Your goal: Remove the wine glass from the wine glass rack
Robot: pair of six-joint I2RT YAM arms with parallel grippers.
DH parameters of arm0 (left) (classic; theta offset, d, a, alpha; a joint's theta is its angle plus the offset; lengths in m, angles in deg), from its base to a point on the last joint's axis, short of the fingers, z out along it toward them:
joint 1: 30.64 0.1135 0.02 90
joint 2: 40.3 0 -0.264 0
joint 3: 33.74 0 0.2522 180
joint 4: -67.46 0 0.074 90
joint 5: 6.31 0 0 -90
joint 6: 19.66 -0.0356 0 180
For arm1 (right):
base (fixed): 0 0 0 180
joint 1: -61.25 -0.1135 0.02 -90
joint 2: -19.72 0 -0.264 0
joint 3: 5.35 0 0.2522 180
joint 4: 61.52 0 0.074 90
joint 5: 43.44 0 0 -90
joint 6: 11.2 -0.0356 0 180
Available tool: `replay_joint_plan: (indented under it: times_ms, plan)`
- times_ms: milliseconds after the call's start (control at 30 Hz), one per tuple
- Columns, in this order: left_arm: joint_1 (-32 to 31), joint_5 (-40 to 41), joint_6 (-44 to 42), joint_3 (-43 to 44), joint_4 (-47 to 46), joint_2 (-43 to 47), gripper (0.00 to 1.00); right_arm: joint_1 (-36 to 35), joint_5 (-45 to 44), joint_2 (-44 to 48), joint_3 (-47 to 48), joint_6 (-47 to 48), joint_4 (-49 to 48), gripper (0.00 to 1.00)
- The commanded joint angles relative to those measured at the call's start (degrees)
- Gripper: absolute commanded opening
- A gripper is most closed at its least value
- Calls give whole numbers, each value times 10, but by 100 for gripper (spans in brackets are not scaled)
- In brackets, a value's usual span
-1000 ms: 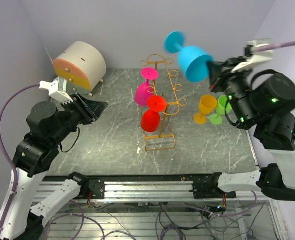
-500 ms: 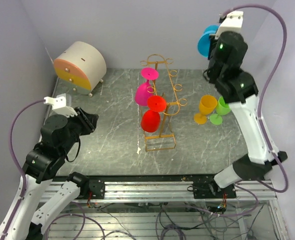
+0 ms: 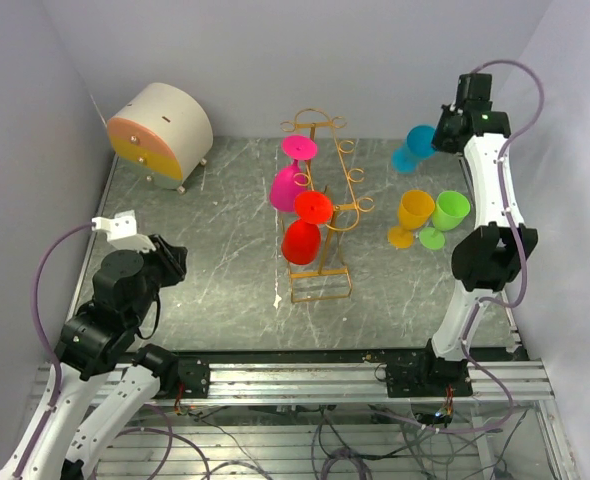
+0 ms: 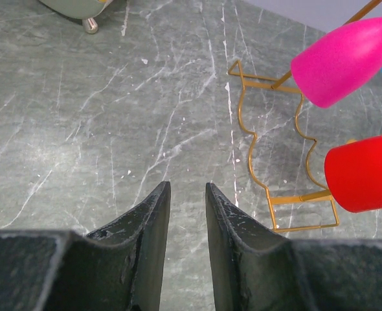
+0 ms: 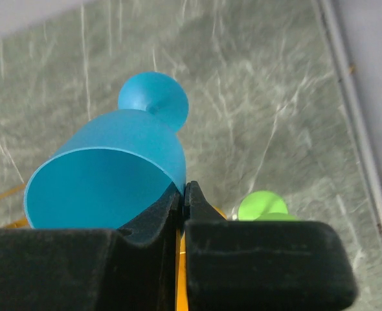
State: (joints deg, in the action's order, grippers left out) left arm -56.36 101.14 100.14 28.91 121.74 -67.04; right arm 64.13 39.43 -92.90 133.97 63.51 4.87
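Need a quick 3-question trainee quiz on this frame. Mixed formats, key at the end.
1. Multiple choice: what does the right gripper hold by the rim? A) an orange glass B) the blue glass C) a green glass
2. True or false: the left gripper is holding a glass.
3. Fill in: ___ glasses hang on the rack.

Key: 1) B. 2) False, there is nothing between its fingers. 3) Two, the pink glass and the red glass.
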Motion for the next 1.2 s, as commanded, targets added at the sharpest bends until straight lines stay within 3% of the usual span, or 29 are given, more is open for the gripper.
replay_joint_plan:
  times_ms: [0,367,900,1167]
  plan:
    - [-1,21,-11,2,-12,-10,38,13,67,-12,-16,-19,33,0]
    - [-1,6,-13,-2,-14,-12,38,20,79,-78,-50,-9,39,0]
    - [-1,8,-13,-1,-12,-18,38,-17,47,-125,-17,7,55,0]
    - [-1,15,-12,1,-10,-18,39,-28,33,-91,9,0,52,24]
